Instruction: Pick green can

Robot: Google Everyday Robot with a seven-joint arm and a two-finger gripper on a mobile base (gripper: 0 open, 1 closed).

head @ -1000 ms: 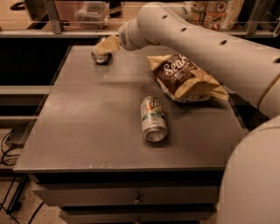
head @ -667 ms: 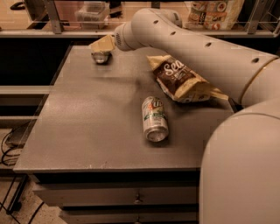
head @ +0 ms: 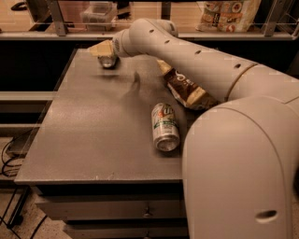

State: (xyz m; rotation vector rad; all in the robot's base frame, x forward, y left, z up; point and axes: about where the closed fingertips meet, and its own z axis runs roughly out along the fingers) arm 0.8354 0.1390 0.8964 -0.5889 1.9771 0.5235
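The green can (head: 108, 61), small and dark with a shiny silver end, sits at the far left corner of the grey table (head: 88, 126). My gripper (head: 104, 50) is right over it and seems to touch its top. The can's upper part is hidden by the gripper. My white arm (head: 196, 60) reaches across the table from the right.
A paler can with a white-and-green label (head: 165, 127) lies on its side mid-table. A brown chip bag (head: 187, 88) lies to the right, partly under the arm. A shelf with a clear container (head: 98, 14) and packages (head: 226, 11) runs behind the table.
The arm's upper links have swung left and closer to the camera. The gripper stays at the green can, which has not moved.
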